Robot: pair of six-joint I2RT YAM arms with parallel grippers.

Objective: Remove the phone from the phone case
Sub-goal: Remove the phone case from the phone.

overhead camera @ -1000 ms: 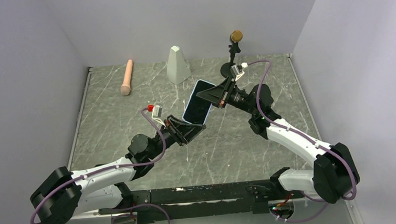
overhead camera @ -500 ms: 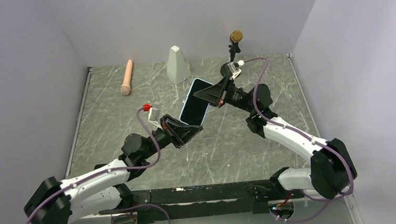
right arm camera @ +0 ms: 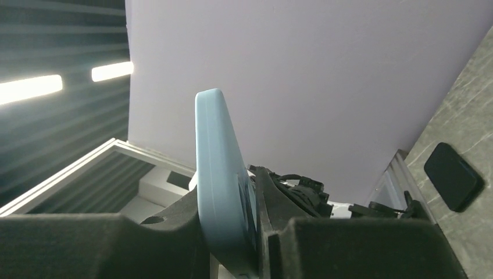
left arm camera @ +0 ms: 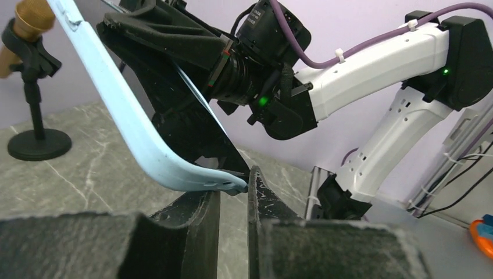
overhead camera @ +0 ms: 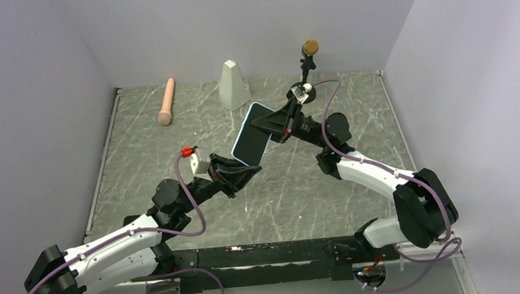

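- The light-blue phone case [left arm camera: 131,125] is held tilted off the table [overhead camera: 330,197], above its middle. The dark phone [overhead camera: 252,138] faces up inside the rim. Whether the phone is fully seated cannot be told.
- The left gripper [overhead camera: 241,165] is at 7 o'clock of the case, its fingers nearly closed and pinching the case's lower corner. The left wrist view cuts off the case's upper end.
- The right gripper [overhead camera: 266,124] clasps the case's far end from 2 o'clock, with a finger pressed on each face. Its wrist view shows only the blue back and edge.
- A black rounded slab [right arm camera: 453,177] lies on the marble at 3 o'clock in the right wrist view, too small to identify.
- Beyond the case, a small microphone stand [overhead camera: 309,53] is at 1 o'clock, close behind the right wrist. A white tapered block [overhead camera: 233,85] is at 11 o'clock, and a peach rod [overhead camera: 166,101] is at 10 o'clock near the table's left edge.
- Bare marble shows at 9 o'clock and from 3 to 5 o'clock of the case.
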